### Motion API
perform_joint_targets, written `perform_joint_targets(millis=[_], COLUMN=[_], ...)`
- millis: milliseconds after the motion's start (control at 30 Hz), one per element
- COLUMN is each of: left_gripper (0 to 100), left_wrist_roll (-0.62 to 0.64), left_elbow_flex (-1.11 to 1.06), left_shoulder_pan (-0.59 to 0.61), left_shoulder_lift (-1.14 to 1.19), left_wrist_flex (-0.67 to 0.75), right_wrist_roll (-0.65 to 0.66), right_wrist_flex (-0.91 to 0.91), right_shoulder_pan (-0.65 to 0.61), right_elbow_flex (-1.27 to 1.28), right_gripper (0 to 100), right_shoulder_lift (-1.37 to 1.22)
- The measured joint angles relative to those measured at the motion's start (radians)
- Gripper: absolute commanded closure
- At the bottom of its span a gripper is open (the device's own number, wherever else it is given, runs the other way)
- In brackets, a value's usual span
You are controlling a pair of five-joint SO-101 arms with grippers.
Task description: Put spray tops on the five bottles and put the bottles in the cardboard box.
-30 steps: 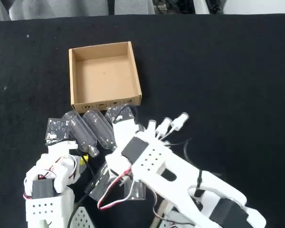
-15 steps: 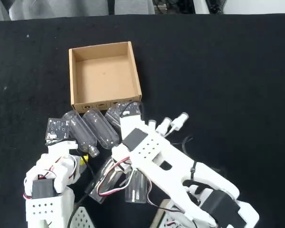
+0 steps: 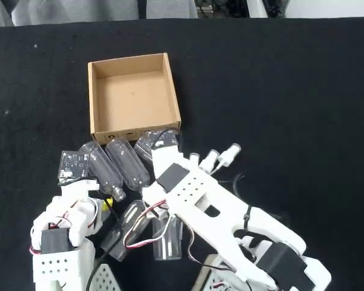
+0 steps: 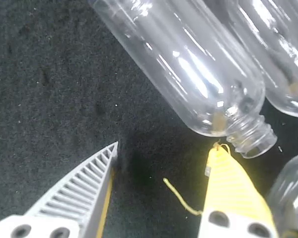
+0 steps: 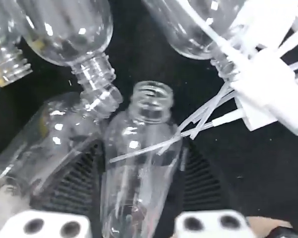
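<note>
- Between the fingers of the right gripper (image 5: 141, 148) sits one bottle (image 5: 139, 193), clamped round its body. Its long axis runs in line with the gripper, and its bare neck points away from the wrist.
- Just past that neck lie the spray tops (image 5: 268, 84), their tubes crossing the bottle. The right arm is far nearer to them than the left.
- Off to the side, the left gripper (image 4: 166, 148) is spread and holds nothing. Its yellow finger (image 4: 228, 183) nearly touches the neck of a second bottle (image 4: 188, 64) lying on the table (image 4: 49, 74).
- Beyond the loose bottles (image 3: 128, 162) stands the box (image 3: 133, 100). Capping likely comes first, a top brought onto the held neck.
</note>
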State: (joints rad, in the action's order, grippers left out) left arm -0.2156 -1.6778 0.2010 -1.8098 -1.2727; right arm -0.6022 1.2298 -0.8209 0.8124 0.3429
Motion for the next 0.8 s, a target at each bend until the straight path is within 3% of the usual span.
perform_joint_targets(millis=[300,533,800], left_gripper=[73,73,73], left_wrist_roll=[0.000,0.000,0.000], left_elbow_flex=[0.000,0.000,0.000], left_shoulder_pan=[0.000,0.000,0.000], left_shoulder_lift=[0.000,0.000,0.000], left_wrist_flex=[0.000,0.000,0.000], right_wrist_roll=[0.092,0.232,0.425], right_wrist_flex=[0.058,0.250,0.301], right_shoulder_pan=[-0.002,-0.003,0.038], right_elbow_flex=[-0.020,-0.173,-0.221], right_gripper=[98.6,98.6,98.7], right_shoulder_lift=[-0.002,-0.002,-0.002])
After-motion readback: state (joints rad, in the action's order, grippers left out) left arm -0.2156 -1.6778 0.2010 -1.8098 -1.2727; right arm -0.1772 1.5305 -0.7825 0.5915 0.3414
